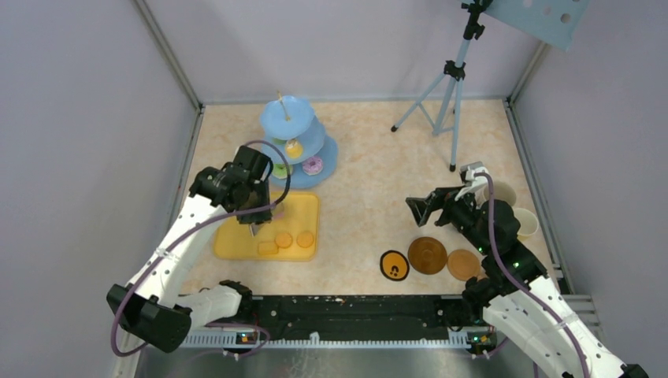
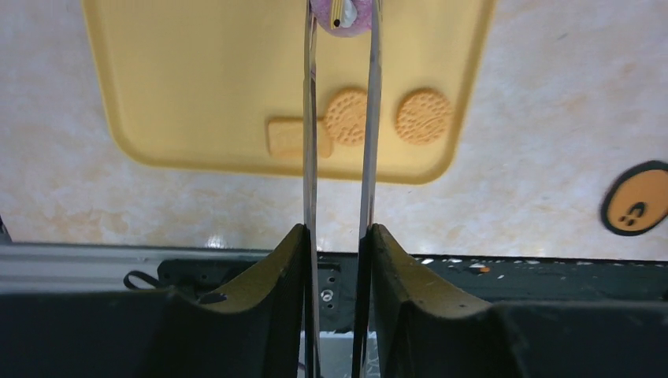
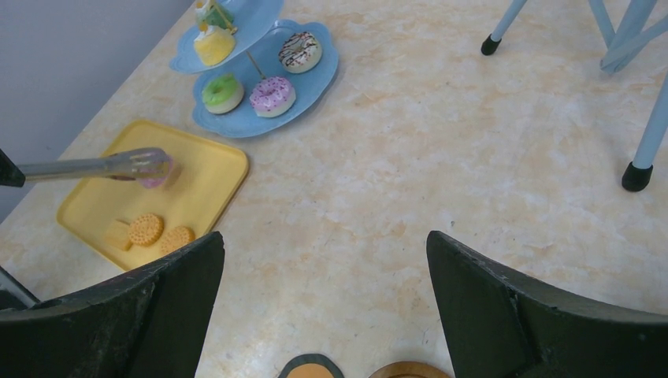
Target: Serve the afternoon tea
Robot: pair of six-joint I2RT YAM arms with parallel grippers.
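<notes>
- The purple pastry [image 2: 343, 14] hangs pinched between the tips of the long metal tongs [image 2: 310, 157], above the far part of the yellow tray [image 2: 197, 79]. I judge it to be on its way to the stand.
- The left gripper [image 2: 337, 240] presses its fingers [image 2: 283, 264] onto the two tong blades from outside. That squeeze brings the blades near-parallel and keeps the pastry gripped.
- Three biscuits [image 2: 346, 116] — two round, one oblong — lie by the tray's near edge, seemingly waiting their turn.
- The light-blue three-tier stand [image 3: 246, 124] stands just beyond the tray. It already carries a green doughnut [image 3: 223, 90], a pink sprinkled one and a yellow cake [image 3: 214, 45].
- The right gripper [image 3: 324, 240] hovers over bare worktop [image 3: 378, 157] with fingers spread and nothing in them, near the brown coasters [image 1: 428, 255] and the mugs [image 1: 526, 223].
- No brand or legible writing shows — an orange oval disc [image 2: 636, 209] bears dark marks, possibly footprints.
</notes>
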